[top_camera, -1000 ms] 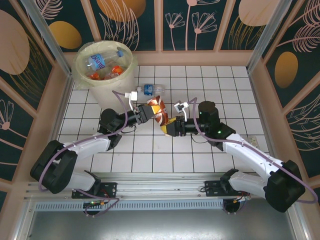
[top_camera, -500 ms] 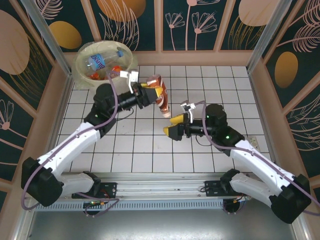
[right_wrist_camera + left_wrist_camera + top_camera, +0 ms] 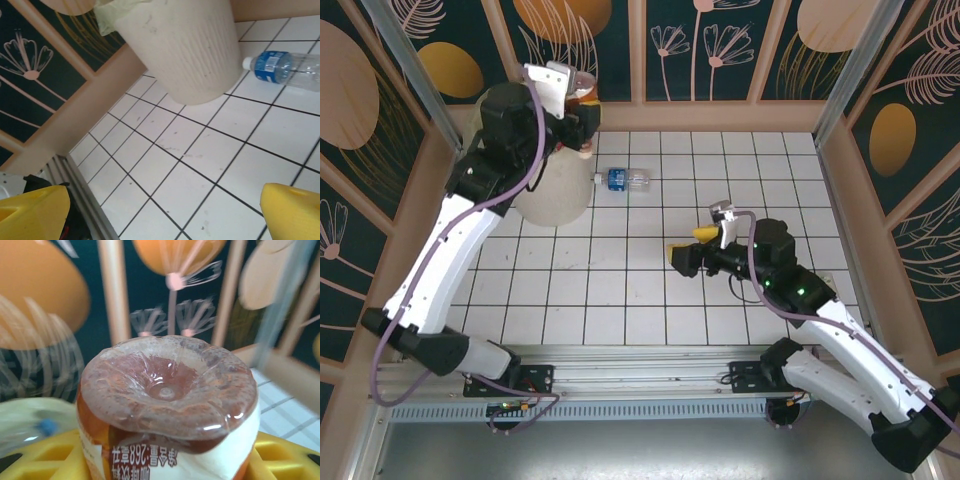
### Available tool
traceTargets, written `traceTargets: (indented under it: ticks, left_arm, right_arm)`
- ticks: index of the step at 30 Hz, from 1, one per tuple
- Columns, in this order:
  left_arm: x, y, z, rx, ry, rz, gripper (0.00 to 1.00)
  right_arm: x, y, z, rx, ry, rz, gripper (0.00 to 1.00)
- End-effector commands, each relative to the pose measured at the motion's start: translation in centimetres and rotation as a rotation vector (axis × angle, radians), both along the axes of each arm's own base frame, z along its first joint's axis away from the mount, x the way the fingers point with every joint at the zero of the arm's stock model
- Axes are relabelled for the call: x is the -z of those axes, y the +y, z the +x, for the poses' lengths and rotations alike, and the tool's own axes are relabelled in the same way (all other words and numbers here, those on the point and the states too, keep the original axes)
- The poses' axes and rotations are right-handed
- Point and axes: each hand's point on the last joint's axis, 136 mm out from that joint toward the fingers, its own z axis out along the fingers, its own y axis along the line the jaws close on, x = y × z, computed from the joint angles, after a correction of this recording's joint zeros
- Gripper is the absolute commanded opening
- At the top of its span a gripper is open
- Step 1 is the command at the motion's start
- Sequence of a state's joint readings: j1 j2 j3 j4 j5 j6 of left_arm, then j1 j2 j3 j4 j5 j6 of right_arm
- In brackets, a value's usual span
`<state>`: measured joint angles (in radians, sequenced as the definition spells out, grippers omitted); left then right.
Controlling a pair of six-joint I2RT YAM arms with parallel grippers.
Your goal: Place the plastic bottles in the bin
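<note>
From overhead we see the whole table (image 3: 780, 170); left wrist hugs a bottle (image 3: 170, 400) (facing the wall (image 3: 45, 300)); right wrist, low, shares the bin (image 3: 185, 45) with overhead.

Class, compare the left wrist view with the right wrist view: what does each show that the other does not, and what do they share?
Left wrist, not right wrist: the base of an orange bottle, gripped in the left hand and held up before the wall.
Right wrist, not left wrist: the ribbed outer side of the bin, a clear bottle with a blue label lying on the tiles near it, and the right hand, open and empty.
Both: yellow fingers at the lower corners, white tiles and the dark flower-patterned wall.
</note>
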<state>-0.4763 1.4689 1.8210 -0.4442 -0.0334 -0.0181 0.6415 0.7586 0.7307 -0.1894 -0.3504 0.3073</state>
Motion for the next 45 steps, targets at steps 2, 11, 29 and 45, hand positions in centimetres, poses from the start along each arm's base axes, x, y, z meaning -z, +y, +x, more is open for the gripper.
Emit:
traceTargets:
  ticks: [2,11,29,45]
  left_arm:
    - [2.3,4.6,3.0,-0.222,0.044,0.272,0.54]
    - [5.3,8.9,7.5,-0.469,0.109,0.545,0.53]
    - [12.4,10.3,9.1,-0.474,0.256,0.613,0.64]
    - [11.3,7.9,8.0,-0.341,0.269,0.454,0.76]
  right_arm:
    - [-0.7,-1.0,0.5,0.057,-0.032,-0.028,0.98]
    - [-0.8,-1.4,0.6,0.074,-0.035,-0.040,0.98]
    - [-0.3,-2.1,0.4,0.099,-0.028,-0.059,0.98]
    - [-0.1,-2.4,0.9,0.132,-0.019,-0.067,0.98]
